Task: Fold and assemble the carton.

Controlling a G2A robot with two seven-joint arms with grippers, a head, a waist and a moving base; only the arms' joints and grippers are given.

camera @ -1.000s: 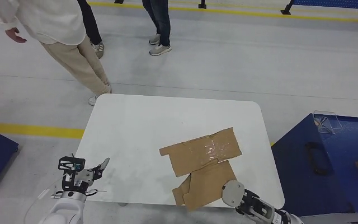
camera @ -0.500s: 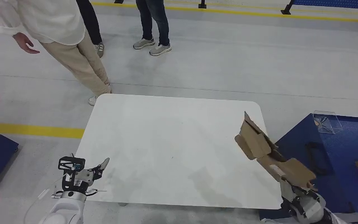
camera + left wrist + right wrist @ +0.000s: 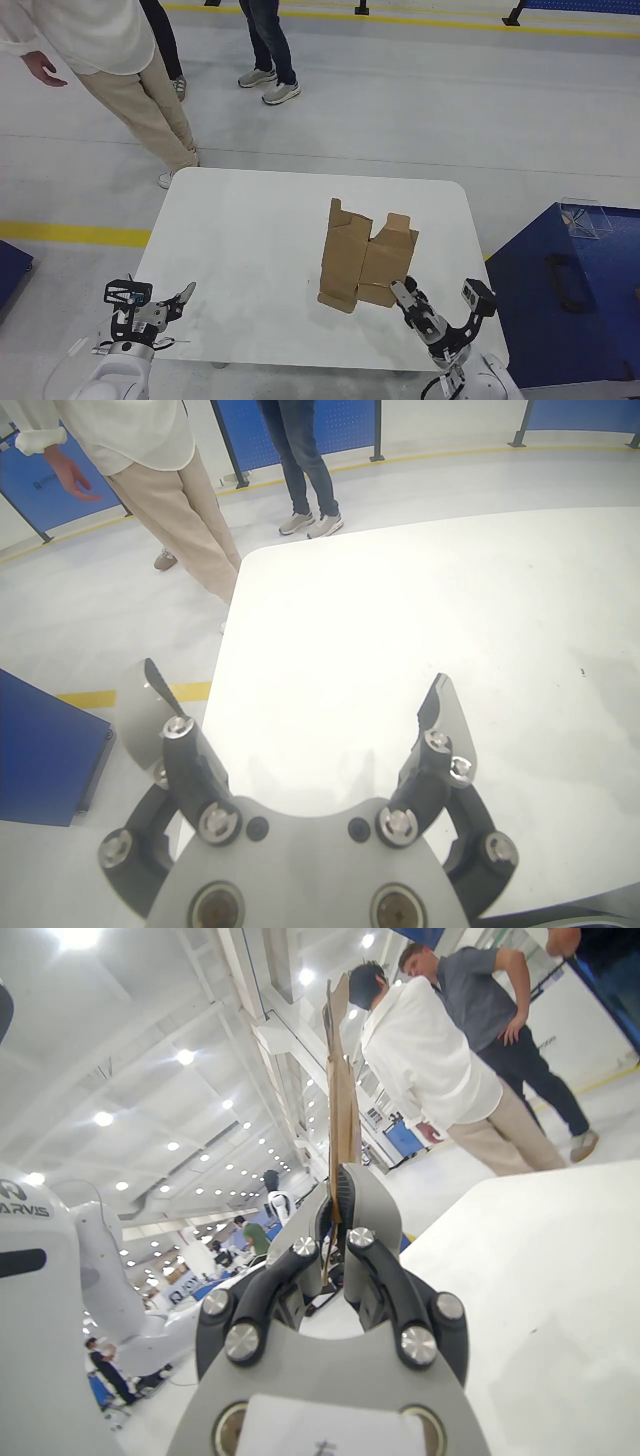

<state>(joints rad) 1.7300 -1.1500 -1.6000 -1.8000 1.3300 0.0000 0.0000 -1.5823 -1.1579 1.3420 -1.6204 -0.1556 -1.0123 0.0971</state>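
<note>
The right gripper is pinched on the near edge of the carton, a flattened brown sheet that stands up edge-on from its fingers. Its flaps point away from the robot, over the right half of the table, and whether it touches the tabletop cannot be told. The left gripper hangs spread with nothing between its fingers at the table's near left corner, well apart from the carton.

The carton is showing plain brown, the table white, the left gripper and right gripper silver-black.
</note>
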